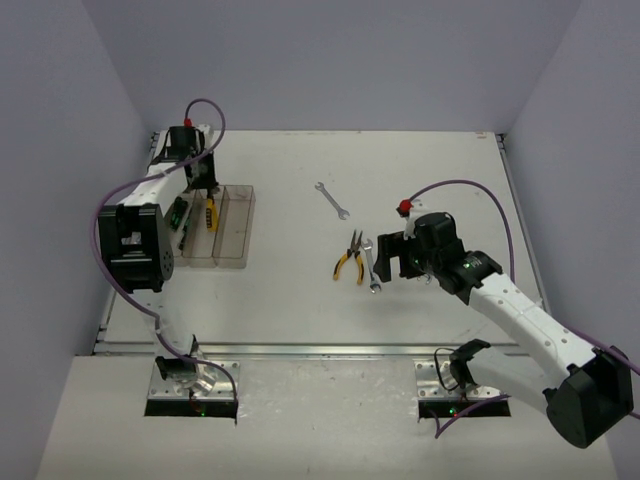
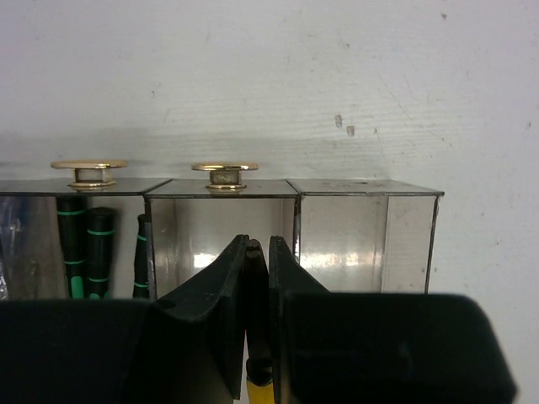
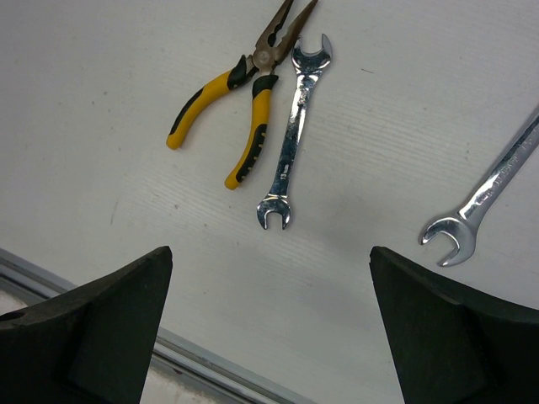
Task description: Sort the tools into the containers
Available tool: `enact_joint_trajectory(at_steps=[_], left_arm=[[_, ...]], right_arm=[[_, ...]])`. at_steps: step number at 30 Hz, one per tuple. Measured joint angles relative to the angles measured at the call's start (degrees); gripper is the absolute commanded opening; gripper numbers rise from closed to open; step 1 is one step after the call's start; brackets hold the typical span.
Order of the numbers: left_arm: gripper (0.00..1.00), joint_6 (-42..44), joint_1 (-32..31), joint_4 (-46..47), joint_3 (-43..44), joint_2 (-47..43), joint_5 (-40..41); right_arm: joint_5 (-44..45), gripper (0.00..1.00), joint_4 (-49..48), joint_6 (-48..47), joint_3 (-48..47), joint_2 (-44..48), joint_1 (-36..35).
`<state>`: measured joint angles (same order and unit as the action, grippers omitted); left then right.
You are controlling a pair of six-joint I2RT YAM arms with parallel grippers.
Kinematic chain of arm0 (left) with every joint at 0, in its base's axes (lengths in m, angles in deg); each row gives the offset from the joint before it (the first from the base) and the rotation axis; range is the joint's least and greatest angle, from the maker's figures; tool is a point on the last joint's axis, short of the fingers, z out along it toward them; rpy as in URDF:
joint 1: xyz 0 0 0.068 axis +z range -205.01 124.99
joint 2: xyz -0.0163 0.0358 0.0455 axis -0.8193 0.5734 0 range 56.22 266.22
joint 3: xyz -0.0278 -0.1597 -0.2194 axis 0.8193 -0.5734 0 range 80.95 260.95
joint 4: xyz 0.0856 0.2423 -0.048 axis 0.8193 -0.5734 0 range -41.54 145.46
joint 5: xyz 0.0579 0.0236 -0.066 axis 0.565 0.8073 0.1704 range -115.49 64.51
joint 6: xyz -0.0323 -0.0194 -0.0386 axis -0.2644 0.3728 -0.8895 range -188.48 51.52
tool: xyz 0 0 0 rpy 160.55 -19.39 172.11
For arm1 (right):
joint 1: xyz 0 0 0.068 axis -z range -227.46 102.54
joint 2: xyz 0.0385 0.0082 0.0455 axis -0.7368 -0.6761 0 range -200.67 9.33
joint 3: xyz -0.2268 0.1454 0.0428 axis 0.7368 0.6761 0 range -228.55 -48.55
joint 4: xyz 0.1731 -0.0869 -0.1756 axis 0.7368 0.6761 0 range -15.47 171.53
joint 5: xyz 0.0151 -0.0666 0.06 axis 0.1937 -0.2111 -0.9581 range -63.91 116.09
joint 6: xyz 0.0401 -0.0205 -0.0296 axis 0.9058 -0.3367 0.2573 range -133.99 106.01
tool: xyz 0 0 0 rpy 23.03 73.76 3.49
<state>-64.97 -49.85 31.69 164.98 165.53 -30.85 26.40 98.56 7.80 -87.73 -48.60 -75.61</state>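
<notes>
My left gripper is shut on yellow-handled pliers and holds them over the row of clear bins at the far left. In the left wrist view my gripper pinches the pliers' dark nose, in front of the middle bin. Green-and-black screwdrivers stand in the bin to the left. My right gripper is open and empty over a silver wrench and a second pair of yellow pliers. They also show in the right wrist view: the pliers, the wrench, my gripper.
Another silver wrench lies mid-table, farther back; a third shows at the right edge of the right wrist view. My left arm covers the leftmost bins. Brass snaps sit on the bins' rims. The table's metal front edge is close below my right gripper.
</notes>
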Motion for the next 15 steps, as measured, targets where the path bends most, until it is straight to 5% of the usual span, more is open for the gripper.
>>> enact_joint_trajectory(at_steps=[4, 7, 15], left_arm=[[0.0, -1.1, -0.2, 0.3, 0.4, 0.0, 2.9], [0.12, -0.1, -1.1, 0.3, 0.4, 0.2, 6.4], [0.83, 0.4, -3.2, 0.7, 0.2, 0.2, 10.8]], right_arm=[[-0.8, 0.99, 0.0, -0.1, 0.0, -0.5, 0.0], [-1.0, 0.99, 0.0, -0.3, 0.0, -1.2, 0.0], [-1.0, 0.99, -0.8, -0.6, 0.6, -0.9, 0.0]])
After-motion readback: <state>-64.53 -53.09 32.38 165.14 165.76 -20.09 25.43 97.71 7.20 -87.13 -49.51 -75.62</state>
